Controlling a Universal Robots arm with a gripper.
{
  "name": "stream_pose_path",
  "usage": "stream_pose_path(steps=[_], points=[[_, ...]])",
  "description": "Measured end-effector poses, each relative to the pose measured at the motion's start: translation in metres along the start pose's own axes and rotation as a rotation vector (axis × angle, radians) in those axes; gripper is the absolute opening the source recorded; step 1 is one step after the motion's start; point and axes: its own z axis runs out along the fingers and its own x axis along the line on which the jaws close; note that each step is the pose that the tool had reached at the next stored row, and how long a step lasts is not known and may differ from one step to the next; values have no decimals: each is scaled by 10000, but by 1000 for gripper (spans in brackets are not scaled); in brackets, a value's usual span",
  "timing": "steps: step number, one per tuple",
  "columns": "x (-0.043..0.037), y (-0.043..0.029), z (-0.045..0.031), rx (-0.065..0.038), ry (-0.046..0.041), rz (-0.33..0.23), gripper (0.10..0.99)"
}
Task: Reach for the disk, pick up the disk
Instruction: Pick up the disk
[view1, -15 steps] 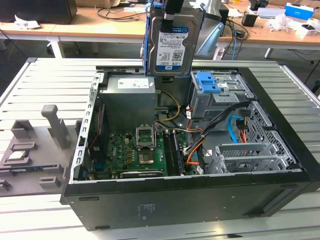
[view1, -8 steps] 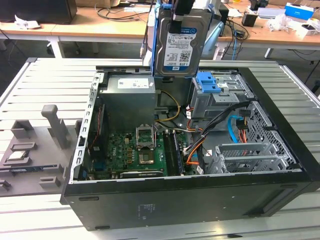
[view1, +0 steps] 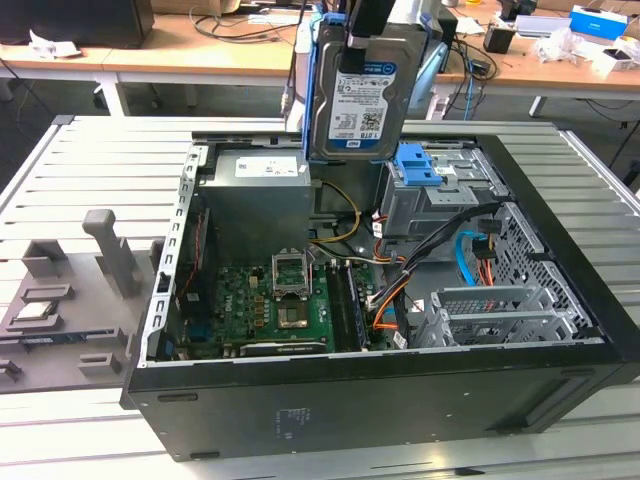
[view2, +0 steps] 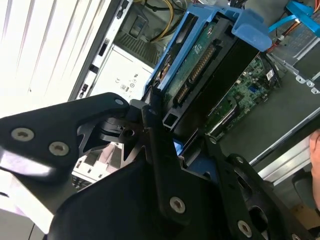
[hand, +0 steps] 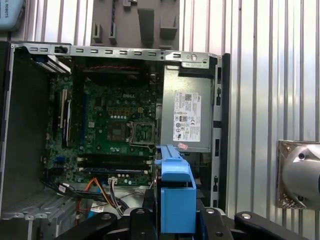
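Note:
The disk (view1: 362, 100) is a silver metal drive with a white-and-blue label and a bright blue bracket along its edges. It hangs upright in the air above the back of the open computer case (view1: 300, 410), clear of the parts inside. My gripper (view1: 358, 55) is shut on the disk's upper end from above. The second wrist view looks along the disk (view2: 210, 65), showing its green circuit board and connector side, held between the black fingers (view2: 150, 125). In the first wrist view the blue bracket (hand: 177, 195) sticks out between the fingers, over the case.
Below lie the green motherboard (view1: 270, 300), the grey power supply (view1: 255, 200) and a metal drive cage (view1: 440, 200) topped by a blue clip (view1: 420, 165). Orange and blue cables (view1: 470, 260) run inside. A grey fixture (view1: 70, 300) sits on the slatted table at the exterior view's left.

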Motion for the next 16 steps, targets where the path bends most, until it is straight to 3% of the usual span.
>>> stream_pose_path(steps=[16], points=[[286, 13, 6, 0, 8, 0, 365]])
